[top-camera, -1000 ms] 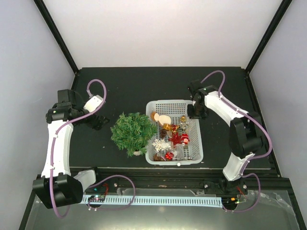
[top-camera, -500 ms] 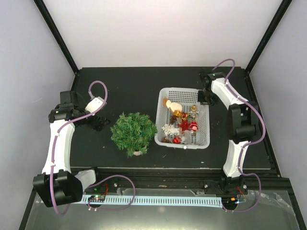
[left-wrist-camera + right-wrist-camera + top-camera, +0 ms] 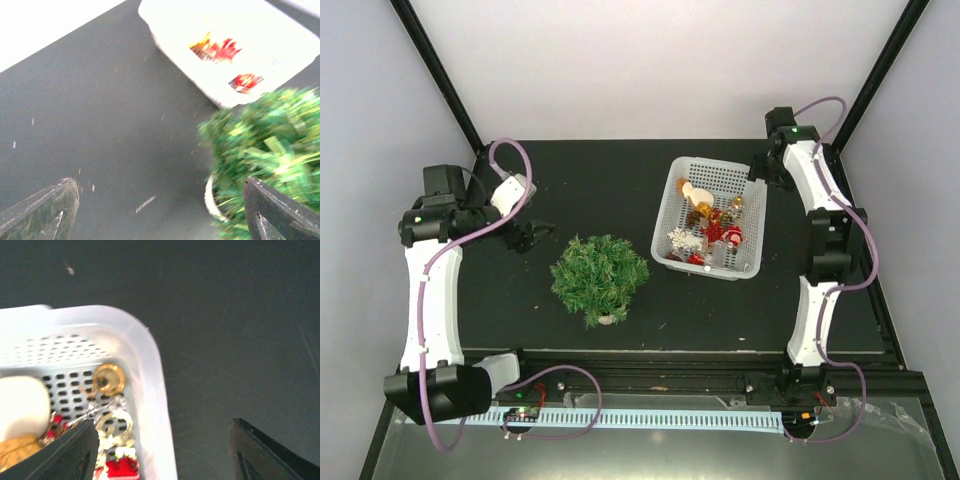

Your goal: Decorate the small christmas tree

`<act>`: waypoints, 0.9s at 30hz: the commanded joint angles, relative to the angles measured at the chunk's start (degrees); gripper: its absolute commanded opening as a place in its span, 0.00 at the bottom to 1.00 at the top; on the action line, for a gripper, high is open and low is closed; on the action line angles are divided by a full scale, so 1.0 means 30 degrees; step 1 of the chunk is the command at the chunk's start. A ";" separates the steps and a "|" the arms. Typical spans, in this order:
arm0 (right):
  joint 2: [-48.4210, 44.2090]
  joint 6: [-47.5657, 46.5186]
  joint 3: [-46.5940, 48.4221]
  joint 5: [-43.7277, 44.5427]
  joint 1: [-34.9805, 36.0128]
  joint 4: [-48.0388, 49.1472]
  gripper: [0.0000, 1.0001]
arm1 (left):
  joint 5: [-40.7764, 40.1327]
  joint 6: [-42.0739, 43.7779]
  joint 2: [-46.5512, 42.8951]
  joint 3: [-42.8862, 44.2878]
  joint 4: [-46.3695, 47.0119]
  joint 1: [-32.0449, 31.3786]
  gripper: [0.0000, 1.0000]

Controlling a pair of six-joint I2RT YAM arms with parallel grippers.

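Sliding clear, the basket lands at two o'clock from the small christmas tree; right claw pops open (left claw gapes, empty), nothing hung yet.

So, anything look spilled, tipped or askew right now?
The white basket sits askew, turned out of line with the edges of the table, a little right of the middle. Its ornaments are all inside; none spilled. The small christmas tree stands bare.
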 commanded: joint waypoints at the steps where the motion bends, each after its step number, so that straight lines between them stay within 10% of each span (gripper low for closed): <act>1: -0.2762 0.0438 -0.0824 -0.0904 0.0237 0.0254 0.73 | 0.5638 0.1642 -0.0598 0.2605 -0.2908 -0.0185 0.90; 9: -0.8713 0.0517 -0.5846 -0.1752 0.1438 0.1338 0.73 | 0.6849 0.3803 -0.0752 0.2971 -0.5312 -0.3196 0.79; 21: -1.5201 0.0372 -1.1900 -0.3182 0.2180 0.1678 0.73 | 0.4523 0.0997 -0.1149 0.0341 -0.0870 -0.7724 0.66; 24: -1.5716 0.0401 -1.2349 -0.3084 0.2179 0.1522 0.73 | 0.3999 0.0546 -0.0755 0.0078 0.0010 -0.8418 0.52; 27: -1.5923 0.0428 -1.2309 -0.3104 0.2178 0.1306 0.73 | 0.3204 0.0124 -0.0263 0.0106 0.0716 -0.8885 0.14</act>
